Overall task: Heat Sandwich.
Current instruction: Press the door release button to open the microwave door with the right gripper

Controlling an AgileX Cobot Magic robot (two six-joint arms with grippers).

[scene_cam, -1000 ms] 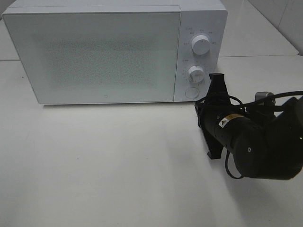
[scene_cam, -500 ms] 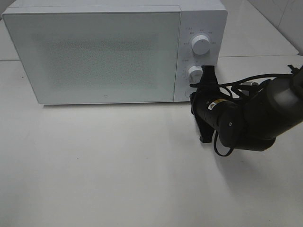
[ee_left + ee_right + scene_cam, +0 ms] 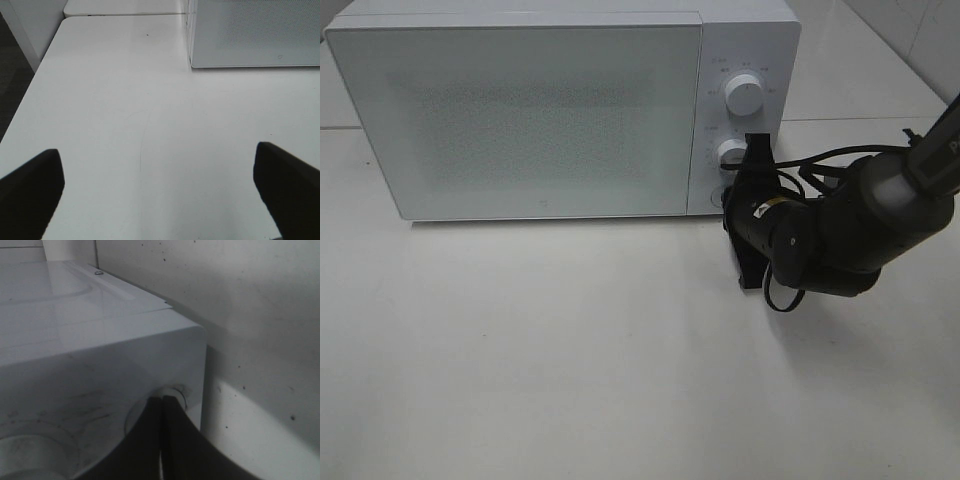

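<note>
The sandwich is out of view. The white microwave (image 3: 520, 110) stands at the back of the table with its door shut. My right gripper (image 3: 730, 196) is shut with nothing held, and its tips rest against the round button at the bottom of the control panel. The right wrist view shows the closed fingertips (image 3: 159, 407) pressed together at that button (image 3: 176, 390), close to the microwave's corner. My left gripper (image 3: 160, 200) is open over bare table, its two black fingers (image 3: 30, 185) far apart. It does not show in the exterior high view.
Two white knobs (image 3: 744, 95) (image 3: 732, 153) sit above the button on the panel. The white table (image 3: 570, 350) stretches out in front of the microwave. In the left wrist view, the table's left edge (image 3: 30, 85) drops to a dark floor.
My right arm has swung left and toward the microwave, bringing the shut gripper from beside the panel up against the lower button. The left gripper has not moved.
</note>
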